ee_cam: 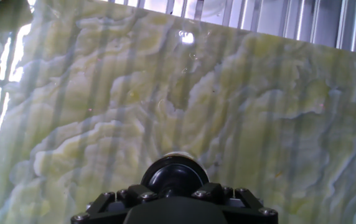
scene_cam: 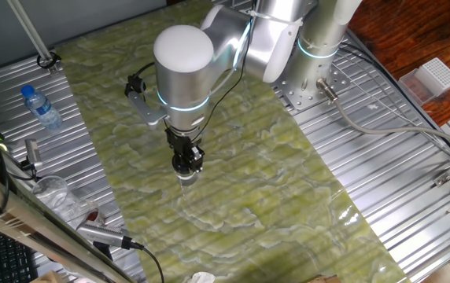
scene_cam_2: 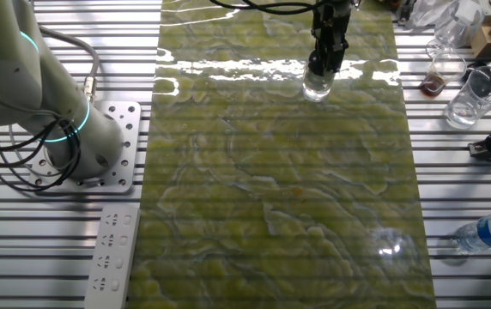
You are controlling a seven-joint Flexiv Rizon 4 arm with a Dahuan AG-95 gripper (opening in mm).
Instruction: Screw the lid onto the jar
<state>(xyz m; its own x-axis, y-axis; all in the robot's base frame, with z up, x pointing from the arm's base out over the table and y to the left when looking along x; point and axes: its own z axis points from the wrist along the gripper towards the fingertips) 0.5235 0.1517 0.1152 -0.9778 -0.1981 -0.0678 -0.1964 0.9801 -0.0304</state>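
Observation:
The small clear jar [scene_cam: 187, 178] [scene_cam_2: 317, 85] stands upright on the green marbled mat, toward its far side in the other fixed view. The black lid [ee_cam: 175, 175] sits on top of the jar. My gripper [scene_cam: 186, 163] [scene_cam_2: 324, 62] [ee_cam: 175, 194] points straight down over the jar and is shut on the lid, with one finger on each side of it. In the hand view the lid fills the space between the fingers and hides the jar below it.
A water bottle with a blue cap [scene_cam: 42, 108] [scene_cam_2: 490, 230] stands on the metal slats beside the mat. Clear glassware [scene_cam_2: 473, 99] and a small box [scene_cam_2: 490, 34] stand at one corner. A white power strip [scene_cam_2: 112, 257] lies near the arm's base [scene_cam_2: 100, 146].

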